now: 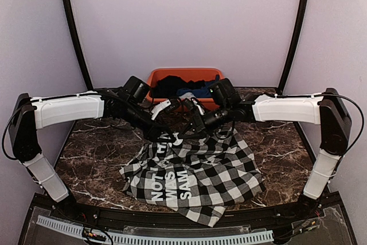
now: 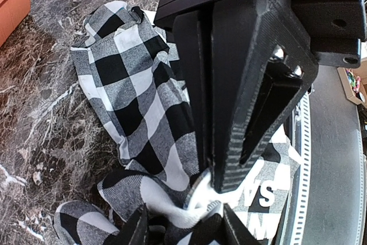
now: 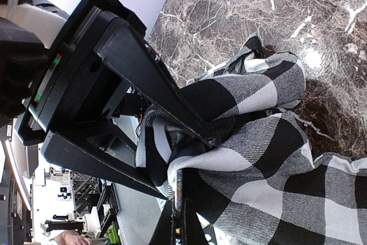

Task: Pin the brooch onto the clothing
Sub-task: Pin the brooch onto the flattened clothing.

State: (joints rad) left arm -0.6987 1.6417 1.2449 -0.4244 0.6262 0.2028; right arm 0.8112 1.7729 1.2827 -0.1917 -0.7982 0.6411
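The black-and-white check shirt [image 1: 200, 170] lies on the table, its white letters [image 1: 169, 185] toward the near edge. Its far edge is lifted to both grippers. My left gripper [image 1: 163, 133] pinches a bunched fold of the shirt [image 2: 132, 101] between its fingers [image 2: 137, 228]. My right gripper [image 1: 195, 127] is shut on the brooch [image 3: 178, 190], a thin disc seen edge-on, pressed against the shirt fold [image 3: 269, 159]. In the left wrist view the right gripper [image 2: 223, 185] points down at the pale brooch [image 2: 207, 196] just above the left gripper [image 2: 183, 222]. The left gripper [image 3: 192, 167] shows in the right wrist view.
An orange bin [image 1: 172, 73] stands at the back centre, holding a plain black garment [image 1: 172, 87] and a blue one [image 1: 186, 92]. The dark marble table [image 1: 97, 153] shows bare on both sides of the shirt. A grey rail runs along the near edge [image 2: 332, 159].
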